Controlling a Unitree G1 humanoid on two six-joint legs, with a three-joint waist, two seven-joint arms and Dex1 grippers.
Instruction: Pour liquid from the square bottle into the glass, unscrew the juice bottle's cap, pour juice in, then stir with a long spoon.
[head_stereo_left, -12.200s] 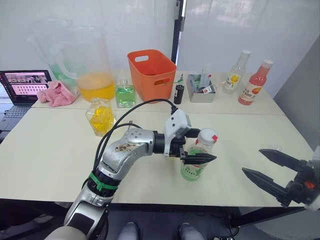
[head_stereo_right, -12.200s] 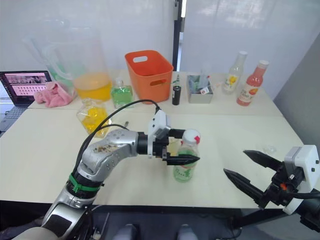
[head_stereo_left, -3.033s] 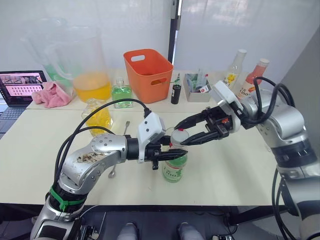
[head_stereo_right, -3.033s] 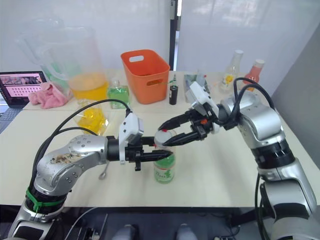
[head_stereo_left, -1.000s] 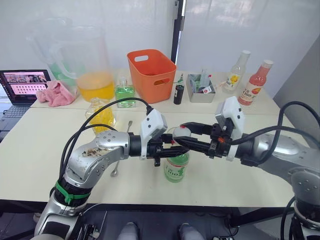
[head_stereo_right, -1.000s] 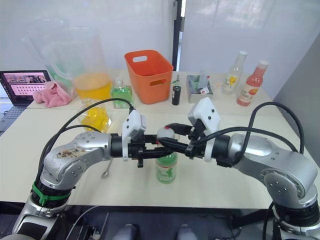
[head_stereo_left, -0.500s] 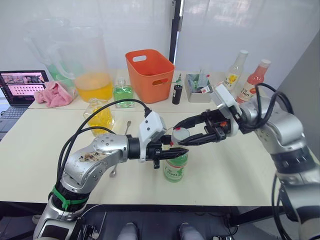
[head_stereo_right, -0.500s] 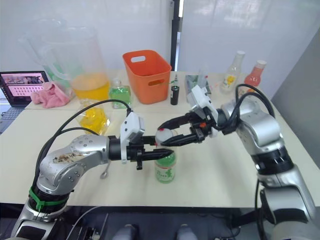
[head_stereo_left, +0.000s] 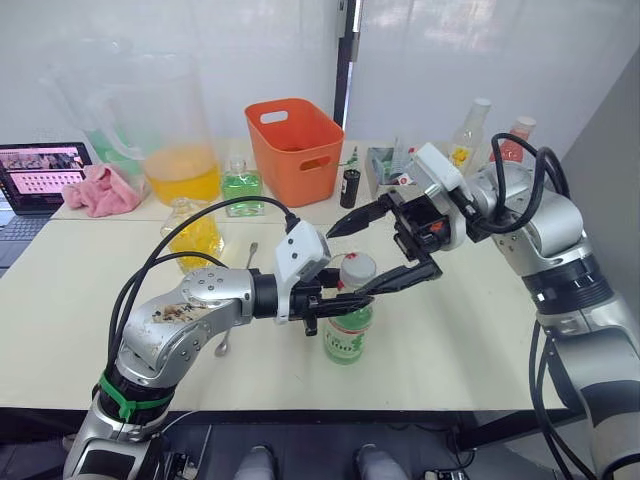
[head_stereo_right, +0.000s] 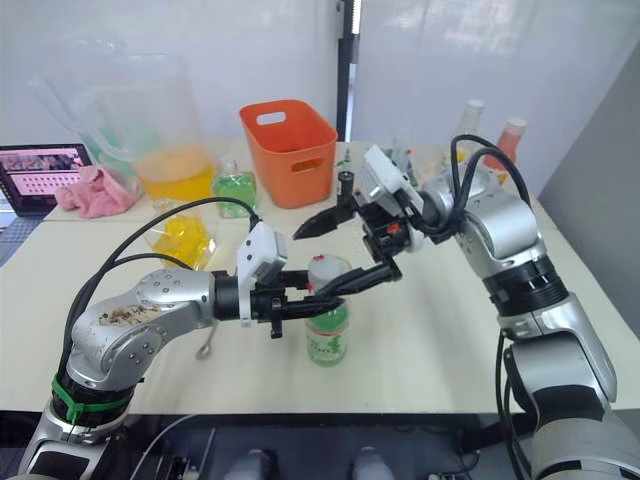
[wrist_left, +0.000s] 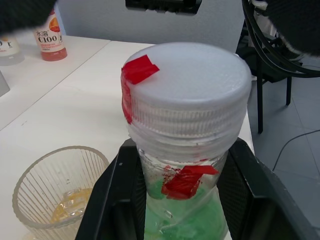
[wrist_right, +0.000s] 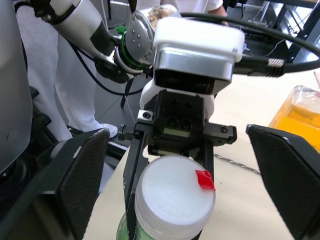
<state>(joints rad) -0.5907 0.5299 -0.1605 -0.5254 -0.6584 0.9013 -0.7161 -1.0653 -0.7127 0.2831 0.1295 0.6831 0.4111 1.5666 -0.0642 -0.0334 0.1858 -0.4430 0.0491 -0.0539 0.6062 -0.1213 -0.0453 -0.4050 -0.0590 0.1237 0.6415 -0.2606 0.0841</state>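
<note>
Steadying the still-capped juice bottle (head_stereo_left: 349, 322) near the tabletop's (head_stereo_left: 60, 300) front edge, left gripper (head_stereo_left: 345, 301) clamps its neck; right gripper (head_stereo_left: 385, 246) gapes wide, empty, above the cap (head_stereo_left: 357, 268); unscrewing, pouring, stirring remain.

1. A robot test lab or office room, not a home: plain white walls and a pale work table (head_stereo_left: 80, 330).
2. At 10 o'clock, an open laptop (head_stereo_left: 38, 172) sits at the table's edge beside a pink cloth (head_stereo_left: 99, 190).
3. Along 12 o'clock, props line up: a large pitcher (head_stereo_left: 170, 130), an orange bin (head_stereo_left: 296, 150), drink bottles (head_stereo_left: 470, 128).
</note>
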